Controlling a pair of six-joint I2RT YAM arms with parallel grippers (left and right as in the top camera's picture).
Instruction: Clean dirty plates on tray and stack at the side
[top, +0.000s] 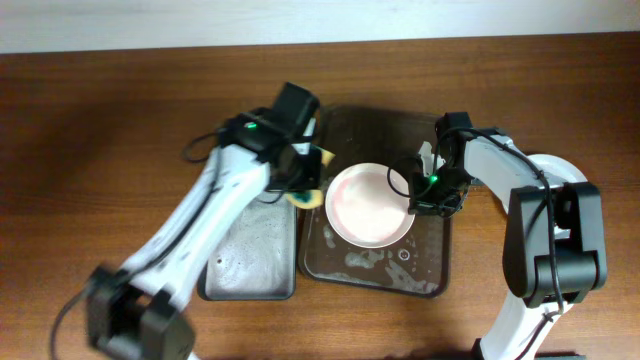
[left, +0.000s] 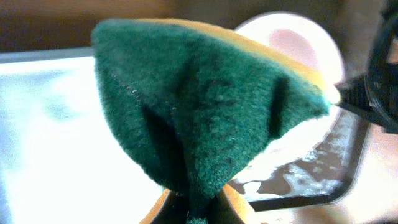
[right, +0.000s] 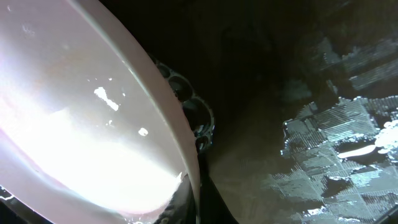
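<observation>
One white plate (top: 366, 205) with a faint reddish smear sits on the dark brown tray (top: 375, 268). My right gripper (top: 421, 197) is shut on the plate's right rim; the right wrist view shows the rim (right: 168, 124) pinched between the fingers (right: 198, 205). My left gripper (top: 300, 180) is shut on a green and yellow sponge (top: 309, 196), held just left of the plate at the tray's left edge. The sponge (left: 205, 106) fills the left wrist view, with the plate (left: 292, 43) behind it. Another white plate is partly in view on the table at the right, behind my right arm.
A grey metal tray (top: 250, 255) with soapy water lies left of the brown tray, under my left arm. Suds and water patches (right: 336, 137) lie on the brown tray's floor. Wooden table (top: 100, 150) surrounds both trays.
</observation>
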